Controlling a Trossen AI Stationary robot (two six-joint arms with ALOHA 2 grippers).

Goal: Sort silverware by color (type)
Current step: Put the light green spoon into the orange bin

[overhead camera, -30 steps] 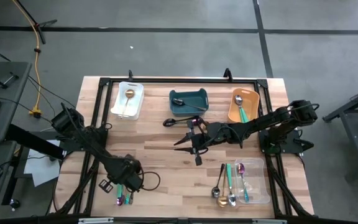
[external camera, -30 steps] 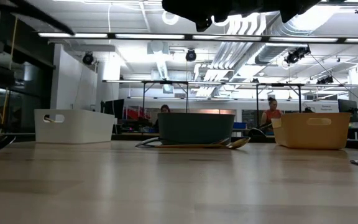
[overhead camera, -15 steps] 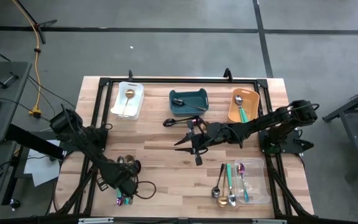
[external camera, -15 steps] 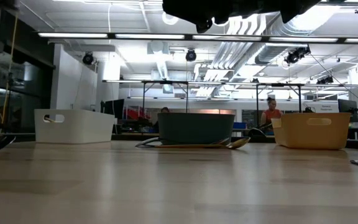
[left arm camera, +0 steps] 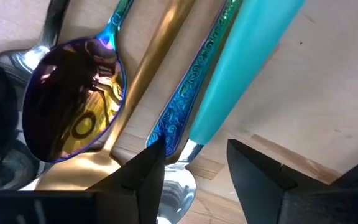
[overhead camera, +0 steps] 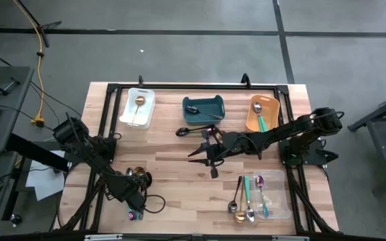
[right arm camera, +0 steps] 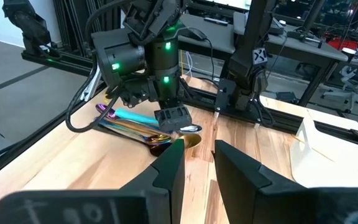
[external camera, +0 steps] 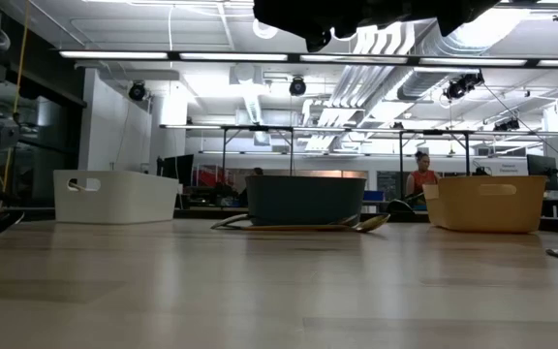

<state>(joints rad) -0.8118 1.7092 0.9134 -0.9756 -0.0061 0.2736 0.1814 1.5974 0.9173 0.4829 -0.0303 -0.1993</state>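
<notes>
I had the left gripper [overhead camera: 134, 198] down at the near left of the pale plank table [overhead camera: 173, 167], its dark fingers [left arm camera: 143, 177] spread apart over a small heap of silverware [overhead camera: 135, 214] and closed on nothing. Through the left wrist camera the heap was all gloss and curves: an iridescent purple spoon [left arm camera: 73, 106] with a mirror-bright oval bowl, a flat gold handle [left arm camera: 157, 59] beside it, a blue-green patterned handle [left arm camera: 188, 93], a smooth matte teal handle [left arm camera: 241, 62], and rounded silver bowls at the edge.

Further left to right along the far side stood three rectangular bins: a white bin [overhead camera: 137, 108] with one gold spoon [overhead camera: 139, 102], a dark teal bin [overhead camera: 204, 109] with a black spoon [overhead camera: 191, 109], and an orange bin [overhead camera: 262, 114] with a teal-handled utensil [overhead camera: 261, 120]. A dark spoon [overhead camera: 194, 131] lay on the wood just in front of the teal bin.

The right gripper [overhead camera: 210, 156] hung over mid-table, its fingers [right arm camera: 169, 165] a narrow gap apart, holding nothing.

At the near right a clear tray [overhead camera: 279, 195] held one purple and teal spoon, with more slender pieces, silver, gold and teal, on the wood to its left.
</notes>
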